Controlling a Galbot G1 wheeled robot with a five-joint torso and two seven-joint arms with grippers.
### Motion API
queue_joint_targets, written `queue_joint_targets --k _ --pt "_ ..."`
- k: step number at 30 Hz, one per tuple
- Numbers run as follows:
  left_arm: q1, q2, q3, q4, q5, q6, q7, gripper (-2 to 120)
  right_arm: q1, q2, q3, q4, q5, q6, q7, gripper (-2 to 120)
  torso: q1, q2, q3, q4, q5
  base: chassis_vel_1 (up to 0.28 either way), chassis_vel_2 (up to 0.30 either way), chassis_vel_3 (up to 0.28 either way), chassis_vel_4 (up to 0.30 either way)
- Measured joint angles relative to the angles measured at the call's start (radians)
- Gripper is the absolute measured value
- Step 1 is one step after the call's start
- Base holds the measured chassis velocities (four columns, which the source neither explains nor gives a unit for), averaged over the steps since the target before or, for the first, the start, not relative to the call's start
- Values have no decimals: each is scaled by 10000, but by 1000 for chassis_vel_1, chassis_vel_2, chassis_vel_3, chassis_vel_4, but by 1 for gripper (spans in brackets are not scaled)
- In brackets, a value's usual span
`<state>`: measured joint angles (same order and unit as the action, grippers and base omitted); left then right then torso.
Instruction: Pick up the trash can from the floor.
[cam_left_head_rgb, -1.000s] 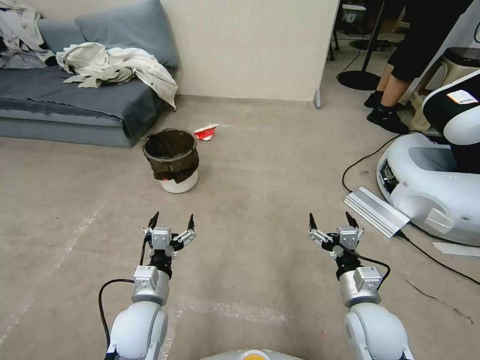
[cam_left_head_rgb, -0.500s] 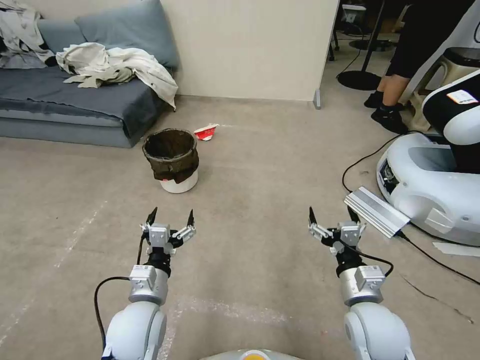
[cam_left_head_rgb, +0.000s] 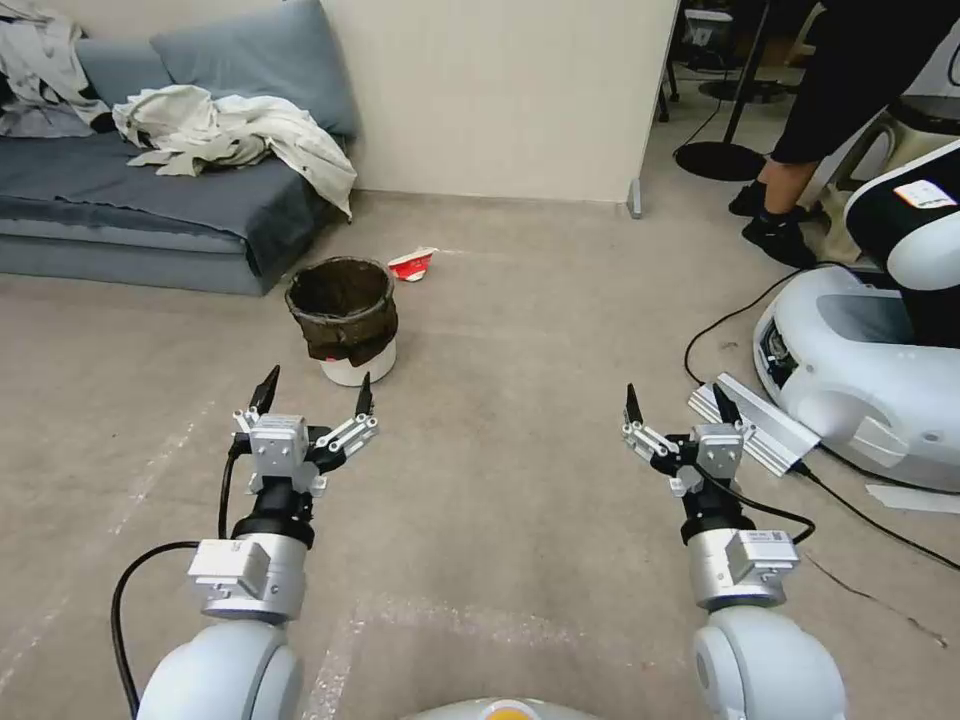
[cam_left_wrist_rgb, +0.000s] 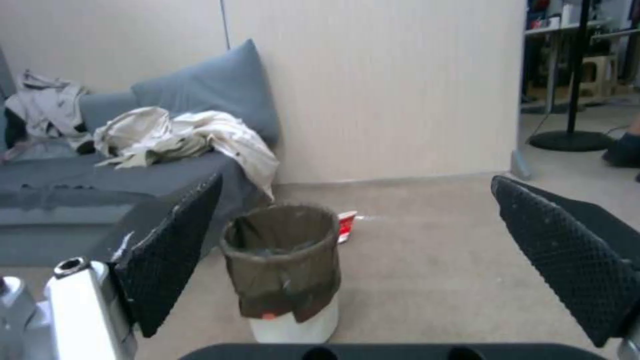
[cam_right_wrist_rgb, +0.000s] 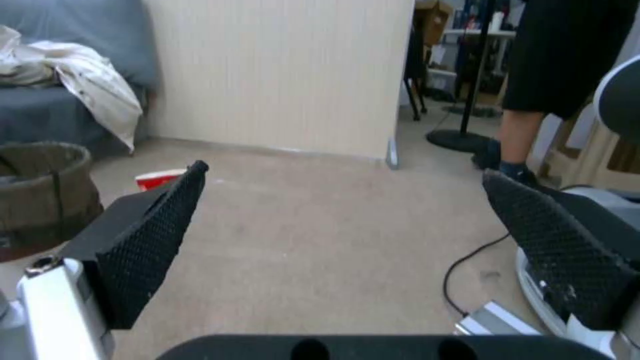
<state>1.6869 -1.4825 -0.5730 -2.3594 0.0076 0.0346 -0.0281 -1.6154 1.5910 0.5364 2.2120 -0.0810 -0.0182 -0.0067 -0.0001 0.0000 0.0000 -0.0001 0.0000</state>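
The trash can is a small white bin with a dark bag folded over its rim, standing upright on the beige carpet floor near the sofa. My left gripper hangs open well short of it, high above the floor, nothing between its fingers. In the left wrist view the trash can stands ahead between the open fingers. My right gripper is open farther right over bare carpet; the right wrist view has the trash can off to one side.
A crushed red-and-white cup lies behind the bin. A grey sofa with clothes stands at the left. Another white robot base, a metal rail and cables lie at the right, with a person's legs beyond.
My left arm has moved mostly upward, raising its open gripper. The right gripper has risen too. The trash can has not moved.
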Motion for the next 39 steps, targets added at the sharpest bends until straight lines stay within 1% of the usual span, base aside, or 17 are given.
queue_joint_targets --k 6,12,16,29,39 --pt "127 -111 -14 224 19 -120 -67 100 -4 -23 1 -173 86 147 -9 100 0 0 0 1 0 0 0 0 0" --pt "160 -151 18 189 51 -128 -171 100 -54 -58 13 -176 260 232 58 100 0 0 0 1 1 0 0 0 0" --pt "163 -181 52 147 300 5 -173 100 -73 -75 28 -186 275 285 89 100 0 0 0 0 1 0 0 0 0" --pt "176 -204 106 132 413 58 -176 100 -65 -66 4 -249 253 301 144 100 0 0 0 0 0 0 0 0 0" --pt "182 -209 165 135 534 27 -165 100 -59 -57 -12 -255 234 301 203 100 0 0 0 1 1 52 68 71 63"
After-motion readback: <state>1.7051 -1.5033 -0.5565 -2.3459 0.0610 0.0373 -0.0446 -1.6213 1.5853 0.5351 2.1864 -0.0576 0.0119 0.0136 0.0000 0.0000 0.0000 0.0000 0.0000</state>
